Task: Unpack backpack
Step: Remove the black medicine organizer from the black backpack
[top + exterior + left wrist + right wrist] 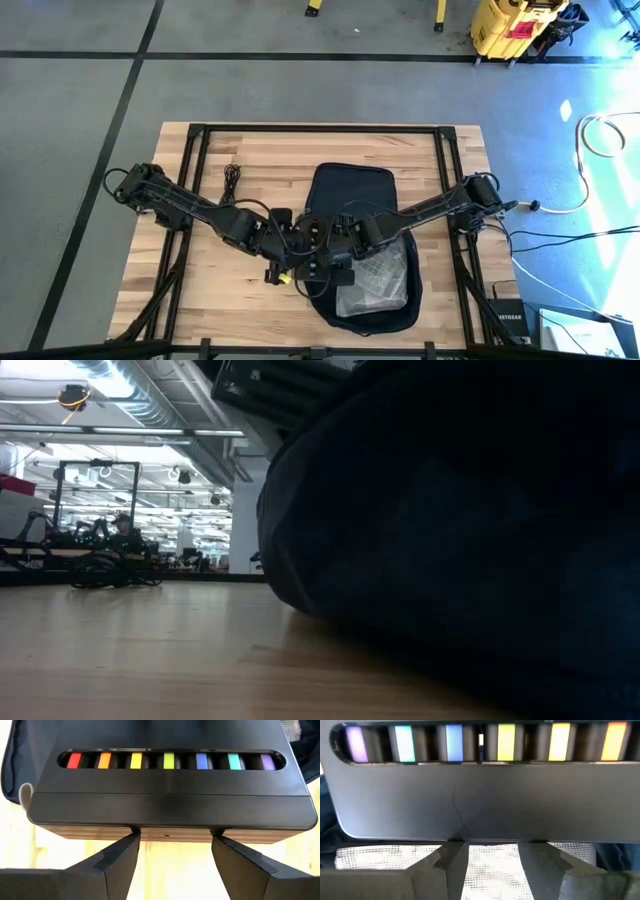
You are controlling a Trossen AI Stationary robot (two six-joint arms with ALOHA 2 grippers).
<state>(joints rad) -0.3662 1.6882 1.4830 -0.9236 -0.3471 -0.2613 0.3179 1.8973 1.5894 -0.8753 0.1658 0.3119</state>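
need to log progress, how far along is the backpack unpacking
Underway. In hand: the left gripper and right gripper both pinch a dark marker box above the backpack's left edge. Left: a clear mesh-patterned pouch still lies on the backpack.

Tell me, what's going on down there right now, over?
Left gripper and right gripper both clamped on a black marker case, one from each side. Backpack lies flat beneath, mesh pouch on it. Nothing blocking.

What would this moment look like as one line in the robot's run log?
backpack: flat on table | marker box: held between both grippers | left gripper: on box edge | right gripper: on opposite edge
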